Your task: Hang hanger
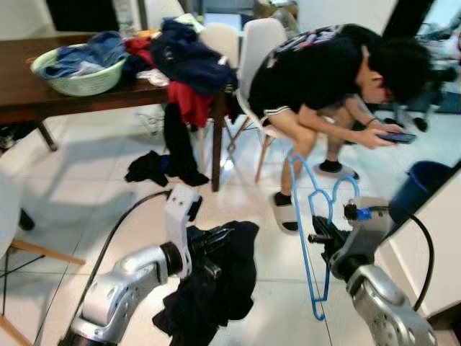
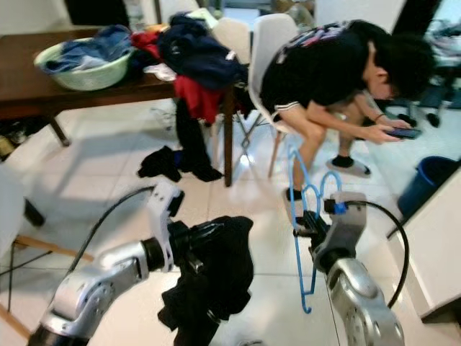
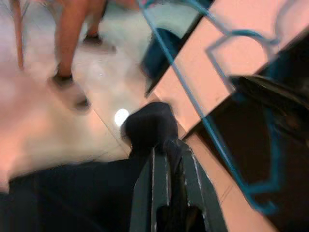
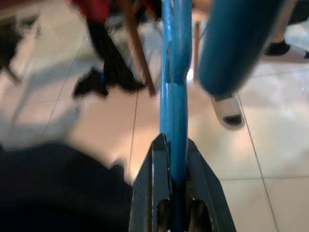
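Observation:
A thin blue hanger (image 1: pixel 311 231) stands upright in front of me on the right, its hook pointing to the right. My right gripper (image 1: pixel 320 238) is shut on the hanger (image 4: pixel 174 96), clamping the wire between both fingers. To its left, my left gripper (image 1: pixel 216 249) is shut on a black garment (image 1: pixel 220 288) that hangs down in a bunch toward the floor. In the left wrist view the fingers (image 3: pixel 166 188) pinch the dark cloth (image 3: pixel 147 128), with the blue hanger (image 3: pixel 212 130) beyond it.
A person (image 1: pixel 324 72) sits bent forward on a white chair just ahead, looking at a phone. A dark wooden table (image 1: pixel 29 94) at the back left holds a green basket (image 1: pixel 75 72) and piled clothes. Black clothing (image 1: pixel 155 167) lies on the tiled floor. A blue bin (image 1: pixel 421 187) stands right.

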Controlling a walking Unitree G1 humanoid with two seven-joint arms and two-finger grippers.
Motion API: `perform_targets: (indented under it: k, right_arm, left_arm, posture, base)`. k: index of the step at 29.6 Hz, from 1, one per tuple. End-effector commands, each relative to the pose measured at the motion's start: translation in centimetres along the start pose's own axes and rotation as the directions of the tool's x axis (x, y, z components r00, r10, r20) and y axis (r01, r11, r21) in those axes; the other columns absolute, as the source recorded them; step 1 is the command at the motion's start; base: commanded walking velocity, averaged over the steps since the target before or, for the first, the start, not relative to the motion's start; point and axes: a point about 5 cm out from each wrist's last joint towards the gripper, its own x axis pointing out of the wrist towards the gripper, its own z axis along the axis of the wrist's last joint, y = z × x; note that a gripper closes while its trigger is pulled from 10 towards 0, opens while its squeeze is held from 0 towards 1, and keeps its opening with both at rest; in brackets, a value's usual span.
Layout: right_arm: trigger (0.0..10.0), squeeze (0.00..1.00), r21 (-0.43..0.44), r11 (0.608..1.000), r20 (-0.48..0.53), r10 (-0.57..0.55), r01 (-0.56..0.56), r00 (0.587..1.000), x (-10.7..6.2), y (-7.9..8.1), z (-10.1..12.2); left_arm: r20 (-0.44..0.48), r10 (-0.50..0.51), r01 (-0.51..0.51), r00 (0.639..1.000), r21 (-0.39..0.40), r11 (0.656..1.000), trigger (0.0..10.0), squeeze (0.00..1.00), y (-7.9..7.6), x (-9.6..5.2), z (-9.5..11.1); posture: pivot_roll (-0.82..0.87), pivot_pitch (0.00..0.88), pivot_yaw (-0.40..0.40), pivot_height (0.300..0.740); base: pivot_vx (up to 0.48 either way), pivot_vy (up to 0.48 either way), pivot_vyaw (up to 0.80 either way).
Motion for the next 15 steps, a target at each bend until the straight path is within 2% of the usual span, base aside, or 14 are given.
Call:
perform_targets:
  k: [1, 3, 4, 9, 15]
  right_arm:
    - [10.0, 0.0, -0.084, 0.996, 0.032, 0.003, -0.001, 0.999, -0.6, 0.7, 0.3]
    - [10.0, 0.0, -0.086, 0.995, 0.033, -0.048, 0.051, 0.998, -1.4, 0.3, 0.1]
    - [10.0, 0.0, -0.09, 0.994, 0.03, -0.063, 0.065, 0.998, -1.8, 0.1, 0.0]
    - [10.0, 0.0, -0.111, 0.993, 0.018, -0.042, 0.044, 0.999, -2.3, 0.6, -0.5]
    - [10.0, 0.0, -0.111, 0.994, 0.018, -0.018, 0.02, 1.0, -1.4, 1.0, -0.8]
  left_arm:
    - [0.072, 0.067, -0.064, 0.995, -0.034, 0.997, 10.0, 0.0, 0.4, -0.4, 0.5]
    - [0.122, 0.191, -0.185, 0.974, -0.062, 0.981, 10.0, 0.0, 1.4, -0.9, 0.8]
    - [0.127, 0.219, -0.213, 0.967, -0.058, 0.975, 10.0, 0.0, 1.4, -1.1, 0.7]
    - [0.138, 0.244, -0.241, 0.96, -0.037, 0.97, 10.0, 0.0, 1.2, -1.6, 0.6]
    - [0.139, 0.237, -0.234, 0.961, -0.038, 0.971, 10.0, 0.0, 1.1, -1.2, 0.0]
  posture:
    - [-0.03, 0.161, -0.015, 0.74]
    - [-0.04, 0.158, -0.023, 0.74]
    - [-0.04, 0.158, -0.023, 0.74]
    - [-0.04, 0.154, -0.03, 0.74]
    - [-0.01, 0.125, -0.032, 0.74]
  base:
    - [0.0, 0.0, -0.78]
    - [0.0, 0.0, -0.78]
    - [0.0, 0.0, -0.77]
    - [0.0, 0.0, -0.78]
    - [0.0, 0.0, -0.78]
